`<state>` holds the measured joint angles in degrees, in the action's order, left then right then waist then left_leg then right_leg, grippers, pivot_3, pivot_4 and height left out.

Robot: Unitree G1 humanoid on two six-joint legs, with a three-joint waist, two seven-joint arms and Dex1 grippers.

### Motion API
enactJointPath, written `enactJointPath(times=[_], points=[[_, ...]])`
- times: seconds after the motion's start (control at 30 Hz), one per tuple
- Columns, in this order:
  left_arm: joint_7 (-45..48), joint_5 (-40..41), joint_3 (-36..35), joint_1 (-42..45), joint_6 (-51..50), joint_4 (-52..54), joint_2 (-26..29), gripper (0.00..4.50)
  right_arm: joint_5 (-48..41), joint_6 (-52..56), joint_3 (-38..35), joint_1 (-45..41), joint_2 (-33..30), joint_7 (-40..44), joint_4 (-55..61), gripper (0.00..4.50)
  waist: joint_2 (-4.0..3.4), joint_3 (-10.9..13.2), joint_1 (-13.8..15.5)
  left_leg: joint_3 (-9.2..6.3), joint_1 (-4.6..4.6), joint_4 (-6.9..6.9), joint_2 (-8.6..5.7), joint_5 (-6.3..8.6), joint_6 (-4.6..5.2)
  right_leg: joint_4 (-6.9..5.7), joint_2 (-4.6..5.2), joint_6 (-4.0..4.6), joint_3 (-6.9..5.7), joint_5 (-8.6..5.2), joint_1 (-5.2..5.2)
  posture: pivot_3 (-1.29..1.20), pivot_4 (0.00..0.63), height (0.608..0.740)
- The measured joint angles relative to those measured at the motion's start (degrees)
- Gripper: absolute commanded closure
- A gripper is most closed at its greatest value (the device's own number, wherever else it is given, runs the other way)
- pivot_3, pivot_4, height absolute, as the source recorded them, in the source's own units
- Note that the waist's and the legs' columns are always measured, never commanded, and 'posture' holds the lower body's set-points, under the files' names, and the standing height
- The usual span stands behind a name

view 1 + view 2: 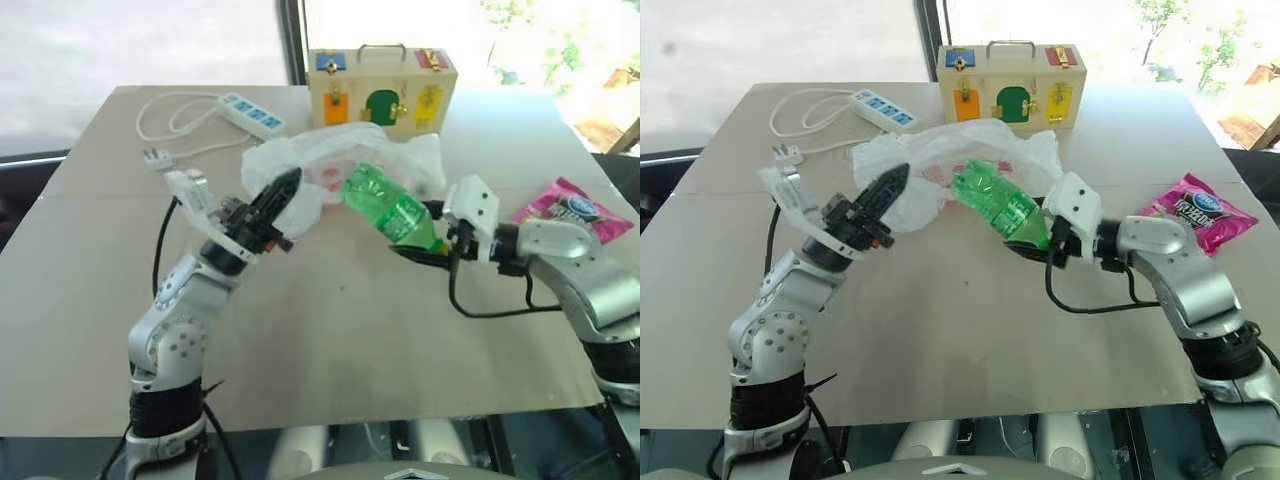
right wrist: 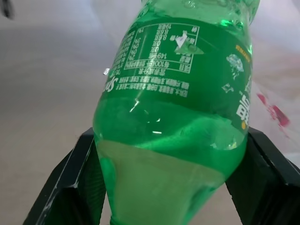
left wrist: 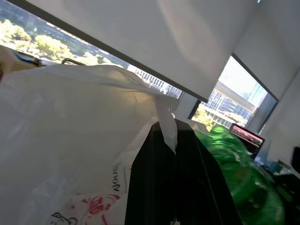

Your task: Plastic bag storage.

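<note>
Bottle going toward the bag, mid-air over the counter point(image 1: 330, 340)

Right end effector point(image 1: 1038, 246) is clamped wide around a green bottle point(image 1: 998, 205), its bottom end tilted at the plastic bag point(image 1: 940, 165). Left end effector point(image 1: 281, 194) is pinched tight on the bag's edge, lifting it. Behind sit a wooden box point(image 1: 381, 87), power strip point(image 1: 250, 113) and pink packet point(image 1: 572, 208).

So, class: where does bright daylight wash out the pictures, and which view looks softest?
Left eye view: window glare bleaches the far edge behind the wooden box. Left wrist view: backlit plastic bag glows, the left gripper is a dark silhouette. Right wrist view: green bottle sharp, the tabletop behind it soft.
</note>
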<state>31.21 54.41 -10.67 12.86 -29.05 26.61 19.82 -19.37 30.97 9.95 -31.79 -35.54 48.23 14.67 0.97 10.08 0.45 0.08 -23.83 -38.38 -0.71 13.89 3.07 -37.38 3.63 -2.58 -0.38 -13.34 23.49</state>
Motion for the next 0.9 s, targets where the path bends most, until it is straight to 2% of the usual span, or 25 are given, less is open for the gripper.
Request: enactJointPath(times=[0.13, 0.27, 0.33, 0.4, 0.43, 0.5, 0.53, 0.57, 0.6, 0.73, 0.9], points=[[7.3, 1.0, 2.6, -4.6, -2.1, 3.7, 6.0, 4.50, 3.6, -0.1, 2.8, -3.8, 2.4, -1.0, -5.2, 1.60, -0.02, 0.0, -0.1, 0.00, -0.02, 0.10, 0.02, -0.08, -0.14, 0.00, -0.03, 0.05, 0.03, -0.03, 0.09, 0.00, 0.150, 0.740], [11.0, 1.1, 2.8, -7.0, -2.7, 4.5, 9.1, 4.50, 9.0, -0.4, 8.0, -8.2, 4.9, -0.9, -13.0, 1.60, -0.02, 0.0, -0.2, 0.02, -0.02, 0.05, 0.01, 0.03, 0.05, 0.00, -0.01, 0.05, 0.00, -0.03, 0.09, 0.00, 0.150, 0.740], [12.4, 0.5, 3.3, -7.8, -2.7, 4.7, 10.2, 4.50, 10.2, 0.1, 9.6, -11.4, 8.6, -1.3, -17.3, 1.60, -0.04, 0.0, -0.5, 0.02, -0.02, 0.06, 0.02, 0.03, 0.04, -0.05, -0.03, 0.05, 0.02, -0.03, 0.13, 0.00, 0.150, 0.740], [13.5, -1.4, 4.2, -9.0, -2.3, 4.7, 10.7, 4.50, 8.8, 4.1, 8.5, -16.4, 15.1, -2.8, -21.5, 1.60, -0.10, 0.1, -1.3, 0.05, -0.02, 0.08, 0.03, -0.07, -0.12, -0.18, -0.05, 0.07, 0.07, -0.03, 0.21, 0.00, 0.150, 0.740], [13.7, -1.8, 4.6, -9.1, -2.1, 4.7, 10.7, 4.50, 7.8, 5.8, 7.4, -17.9, 17.6, -3.7, -22.3, 1.60, -0.09, 0.1, -1.3, 0.05, -0.03, 0.09, 0.04, -0.10, -0.17, -0.20, -0.06, 0.09, 0.07, -0.04, 0.24, 0.00, 0.150, 0.740], [13.9, -2.8, 4.6, -9.6, -1.4, 4.4, 10.7, 4.50, 1.5, 13.9, -1.1, -22.1, 27.4, -10.0, -26.2, 0.58, -0.10, 0.1, -1.4, 0.05, -0.03, 0.15, 0.12, -0.12, -0.23, -0.23, -0.02, 0.14, 0.07, -0.06, 0.27, 0.00, 0.150, 0.740], [13.9, -3.3, 4.6, -9.6, -1.0, 4.3, 10.3, 4.50, -3.9, 20.0, -10.2, -24.9, 34.2, -16.6, -29.9, 0.35, -0.11, 0.1, -1.2, 0.01, -0.03, 0.18, 0.14, -0.13, -0.26, -0.25, 0.00, 0.16, 0.05, -0.07, 0.27, 0.00, 0.150, 0.740], [13.8, -3.5, 4.6, -9.6, -0.6, 4.2, 9.8, 4.50, -7.1, 23.4, -15.7, -26.5, 37.9, -21.3, -32.0, 0.09, -0.09, 0.1, -1.1, -0.03, -0.03, 0.19, 0.13, -0.12, -0.27, -0.23, 0.06, 0.16, 0.03, -0.07, 0.25, 0.00, 0.150, 0.740], [13.6, -3.7, 4.6, -9.5, -0.3, 4.2, 9.5, 4.50, -10.7, 27.4, -22.1, -27.6, 42.2, -27.7, -34.3, 0.09, -0.04, 0.0, -0.8, -0.20, -0.03, 0.19, 0.08, -0.12, -0.28, -0.20, 0.22, 0.17, 0.00, -0.07, 0.21, 0.00, 0.150, 0.740], [12.7, -4.0, 4.4, -9.3, 0.2, 4.1, 8.7, 4.50, -13.5, 33.8, -29.4, -26.5, 43.6, -39.7, -36.7, 0.09, -0.08, 0.0, 0.1, -0.29, -0.14, 0.19, -0.33, -0.12, -0.27, -0.11, 0.51, 0.15, -0.08, -0.06, 0.24, 0.00, 0.150, 0.740], [10.2, -3.7, 3.1, -7.8, 1.2, 3.0, 6.0, 4.50, -14.4, 32.4, -29.5, -24.3, 43.2, -43.6, -30.1, 0.09, -0.11, 0.0, -0.9, -0.20, -0.13, 0.27, -0.18, -0.14, -0.25, -0.19, 0.35, 0.16, -0.12, -0.07, 0.30, 0.00, 0.150, 0.740]])
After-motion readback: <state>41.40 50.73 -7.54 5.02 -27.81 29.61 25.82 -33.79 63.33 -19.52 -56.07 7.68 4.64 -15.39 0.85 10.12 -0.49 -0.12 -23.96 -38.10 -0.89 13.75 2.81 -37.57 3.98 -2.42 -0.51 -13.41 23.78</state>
